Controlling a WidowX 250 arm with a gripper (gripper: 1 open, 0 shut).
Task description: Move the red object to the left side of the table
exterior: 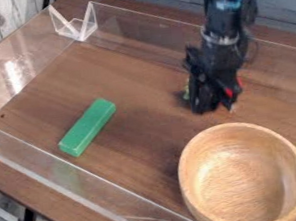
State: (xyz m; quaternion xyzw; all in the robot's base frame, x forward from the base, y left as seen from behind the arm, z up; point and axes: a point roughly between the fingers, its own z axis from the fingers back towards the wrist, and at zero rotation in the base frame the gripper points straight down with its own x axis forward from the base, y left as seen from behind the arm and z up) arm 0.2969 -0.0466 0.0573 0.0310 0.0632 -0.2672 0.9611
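Observation:
The red object (226, 93) shows only as small red slivers between the black fingers; the rest of it is hidden. My gripper (214, 97) points straight down over it, right of centre on the dark wood table (119, 65), and its fingers look apart, not shut on the red object. It stands just beyond the wooden bowl's far rim. The table's left side lies well away from the gripper.
A round light wooden bowl (196, 155) sits at the front right, close below the gripper. A green rectangular block (86, 127) lies left of centre. Low clear acrylic walls border the table, and a clear angled stand (74, 22) is at the back left.

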